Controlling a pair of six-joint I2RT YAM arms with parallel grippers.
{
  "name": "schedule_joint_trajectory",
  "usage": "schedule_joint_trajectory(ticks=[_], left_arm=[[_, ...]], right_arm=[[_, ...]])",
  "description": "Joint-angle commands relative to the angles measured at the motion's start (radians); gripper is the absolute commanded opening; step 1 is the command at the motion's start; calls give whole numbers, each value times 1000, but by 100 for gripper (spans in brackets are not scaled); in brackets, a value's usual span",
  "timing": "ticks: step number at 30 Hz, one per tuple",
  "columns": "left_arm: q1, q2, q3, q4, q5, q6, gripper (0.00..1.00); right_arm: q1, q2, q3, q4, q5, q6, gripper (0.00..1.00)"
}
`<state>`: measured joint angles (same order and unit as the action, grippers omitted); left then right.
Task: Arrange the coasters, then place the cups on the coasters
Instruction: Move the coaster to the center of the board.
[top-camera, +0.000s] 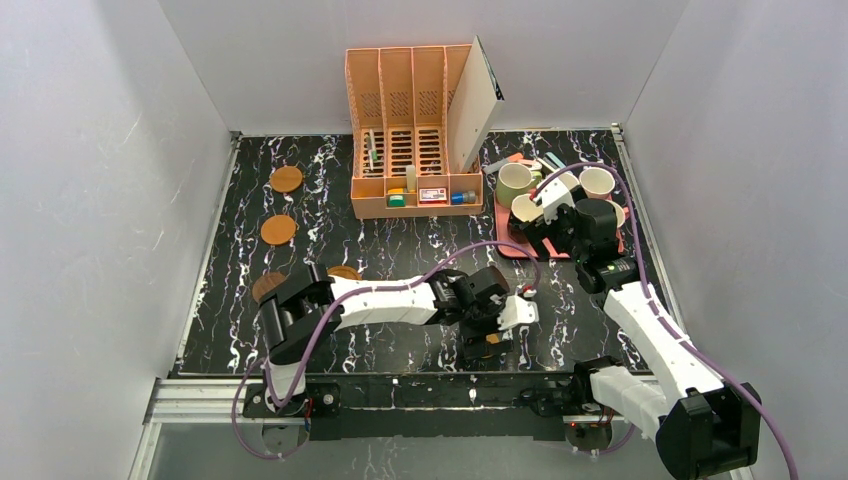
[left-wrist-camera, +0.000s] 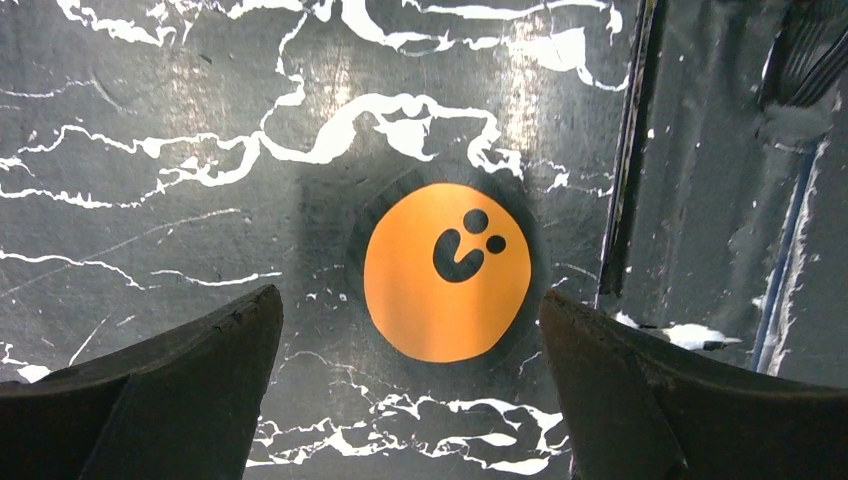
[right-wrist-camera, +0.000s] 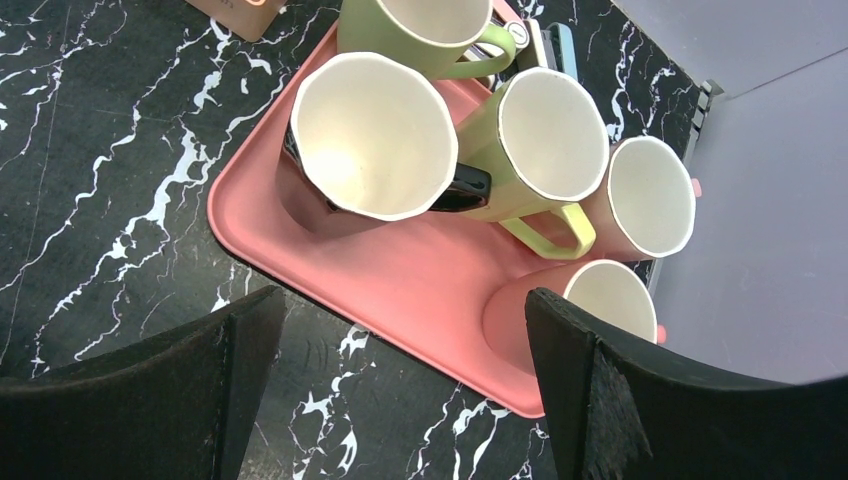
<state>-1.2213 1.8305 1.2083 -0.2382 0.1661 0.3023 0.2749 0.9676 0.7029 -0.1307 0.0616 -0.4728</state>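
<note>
An orange coaster with dark marks (left-wrist-camera: 447, 272) lies flat on the black marble table, near its front edge. My left gripper (left-wrist-camera: 410, 308) hangs open straight above it, one finger on each side, touching nothing. Two orange-brown coasters (top-camera: 286, 179) (top-camera: 278, 229) and a dark brown one (top-camera: 267, 286) lie along the left side. Another coaster (top-camera: 344, 272) is partly hidden behind the left arm. The cups stand on a pink tray (right-wrist-camera: 400, 280): black (right-wrist-camera: 370, 135), olive green (right-wrist-camera: 430, 25), yellow (right-wrist-camera: 550, 135), pale (right-wrist-camera: 650, 195) and pink (right-wrist-camera: 610, 300). My right gripper (right-wrist-camera: 405, 310) is open above the tray's near edge.
An orange desk organiser (top-camera: 415, 130) with a white board (top-camera: 478, 100) leaning in it stands at the back centre. Small items lie behind the tray (top-camera: 530, 160). The table's front edge and metal rail (left-wrist-camera: 625, 150) run just in front of the marked coaster. White walls enclose the table.
</note>
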Motion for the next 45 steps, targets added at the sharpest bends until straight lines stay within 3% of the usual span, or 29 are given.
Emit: schedule_joint_trajectory(ticks=[1, 12, 24, 36, 45], left_arm=[[-4, 33, 44, 0, 36, -44, 98], [-4, 96, 75, 10, 27, -78, 98], [-4, 118, 88, -40, 174, -74, 98], [-4, 161, 70, 8, -9, -75, 98], [-7, 169, 44, 1, -25, -49, 98]], right_arm=[[-7, -3, -3, 43, 9, 11, 98], [-8, -8, -4, 43, 2, 11, 98], [-8, -7, -5, 42, 1, 10, 98], [-8, -12, -5, 41, -7, 11, 98], [-8, -19, -5, 42, -5, 11, 98]])
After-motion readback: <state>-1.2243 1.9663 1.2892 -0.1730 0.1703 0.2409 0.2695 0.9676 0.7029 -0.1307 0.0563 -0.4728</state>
